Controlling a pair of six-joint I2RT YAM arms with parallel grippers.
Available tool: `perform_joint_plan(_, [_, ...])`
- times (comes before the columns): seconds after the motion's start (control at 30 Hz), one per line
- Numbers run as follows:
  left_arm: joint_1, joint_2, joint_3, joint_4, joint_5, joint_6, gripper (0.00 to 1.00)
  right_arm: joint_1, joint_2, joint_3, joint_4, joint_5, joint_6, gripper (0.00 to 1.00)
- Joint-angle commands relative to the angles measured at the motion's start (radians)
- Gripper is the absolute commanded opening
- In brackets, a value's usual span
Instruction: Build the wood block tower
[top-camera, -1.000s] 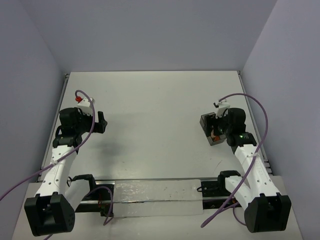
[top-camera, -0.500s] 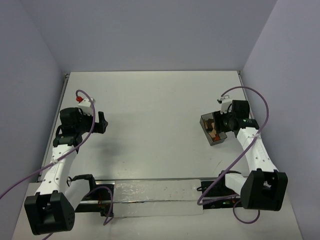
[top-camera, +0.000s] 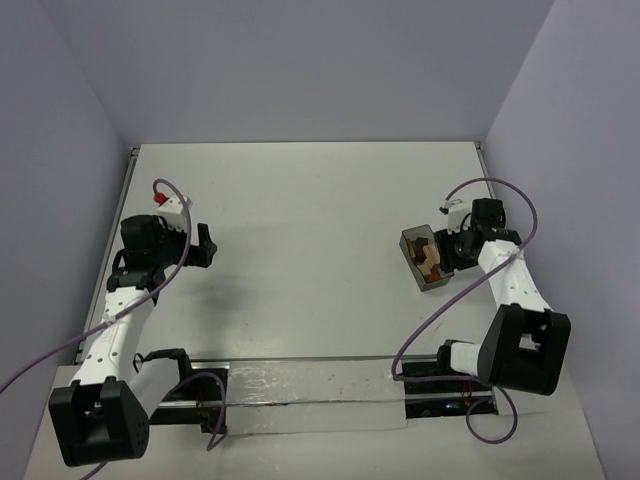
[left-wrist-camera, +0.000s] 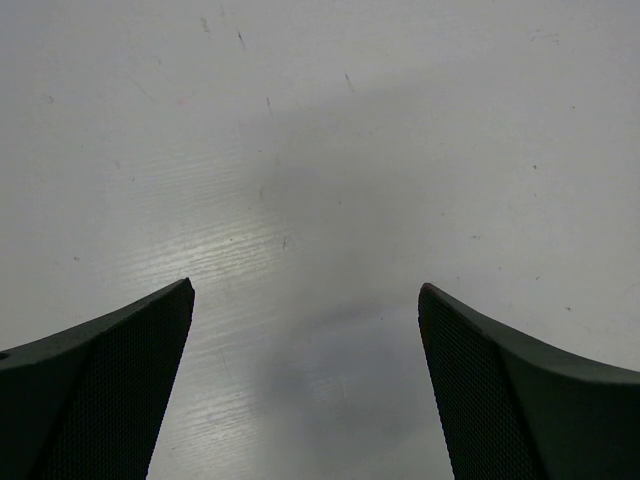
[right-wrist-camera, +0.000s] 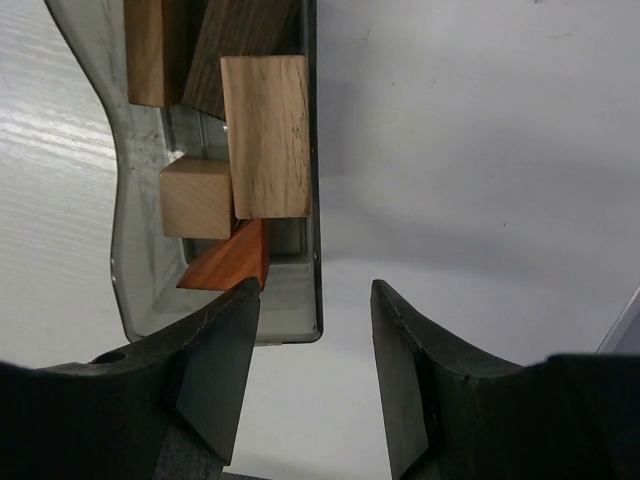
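Note:
The wooden blocks lie loose in a small dark bin (top-camera: 411, 243) at the right of the table. In the right wrist view the bin (right-wrist-camera: 313, 120) holds a long tan block (right-wrist-camera: 265, 135), a small tan cube (right-wrist-camera: 197, 197), a reddish-brown wedge (right-wrist-camera: 232, 265), a dark block (right-wrist-camera: 245, 30) and another tan block (right-wrist-camera: 150, 50). No stack stands anywhere. My right gripper (top-camera: 455, 250) (right-wrist-camera: 315, 288) is open and empty at the bin's near corner, one finger over the bin by the wedge, the other outside the wall. My left gripper (top-camera: 205, 245) (left-wrist-camera: 305, 290) is open and empty over bare table at the left.
A white table (top-camera: 310, 220) with grey walls on three sides. A clear strip and a rail (top-camera: 310, 385) run along the near edge between the arm bases. Purple cables loop off both arms.
My right arm has swung to the right, so its gripper moved from over the bin to the bin's right edge and the blocks now show. The left arm has not moved.

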Motion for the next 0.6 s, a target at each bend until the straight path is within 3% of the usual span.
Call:
perform_joint_plan(0.0, [0.009, 0.006, 0.019, 0.031, 0.021, 0.012, 0.99, -0.017, 0.028, 0.047, -0.010, 0.006, -0.044, 0.55])
perform_joint_plan(0.57, [0.009, 0.023, 0.023, 0.034, 0.009, 0.011, 0.99, -0.020, 0.124, 0.022, 0.083, 0.031, -0.056, 0.38])
